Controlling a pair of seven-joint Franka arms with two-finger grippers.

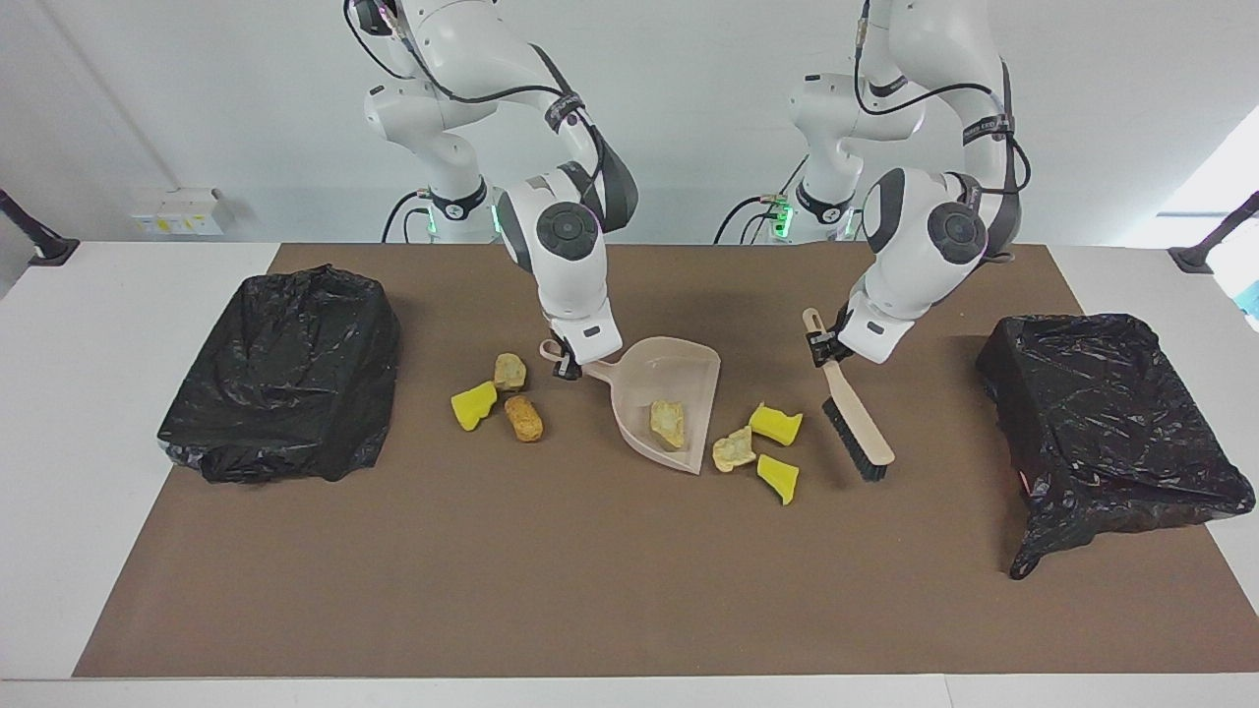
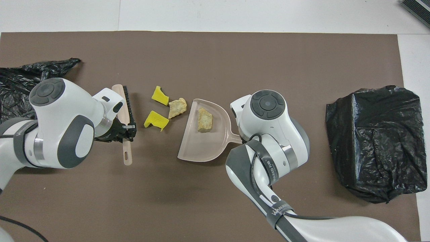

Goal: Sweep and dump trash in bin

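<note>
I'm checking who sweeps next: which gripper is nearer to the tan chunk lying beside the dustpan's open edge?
Left. The right gripper grips the dustpan handle, with the pan between it and the tan chunk. The left gripper holds the brush toward the left arm's end.

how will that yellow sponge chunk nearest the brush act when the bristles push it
The yellow sponge chunk looks like light foam, so it will probably skid easily on the brown mat. Its flat-cut, wedge-like faces suggest it tumbles rather than rolls. Being soft, it may squash slightly under the brush held by the left gripper.
</note>
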